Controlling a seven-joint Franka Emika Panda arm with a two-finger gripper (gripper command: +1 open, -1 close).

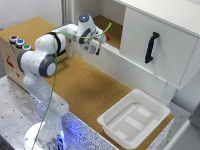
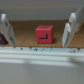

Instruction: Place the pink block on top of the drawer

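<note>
The pink block (image 2: pixel 44 35) is a small reddish-pink cube with a dark mark on its face, and it rests on a cork surface. In the wrist view it lies between the two fingers (image 2: pixel 70 29) of my gripper (image 2: pixel 38 44), touching neither. The gripper is open and holds nothing. In the exterior view the gripper (image 1: pixel 96 49) hangs at the white ledge before the cork shelf, and the pink block (image 1: pixel 106 36) shows as a small red speck just beyond it. To the exterior view's right stands the white drawer (image 1: pixel 160 47) with a black handle (image 1: pixel 151 47).
A white plastic bin (image 1: pixel 134 117) sits at the cork table's front right. A wooden box with coloured buttons (image 1: pixel 19 42) stands at the exterior view's left. A white ledge (image 2: pixel 40 56) runs across in front of the block, and a purple object (image 2: pixel 2 39) lies beside one finger.
</note>
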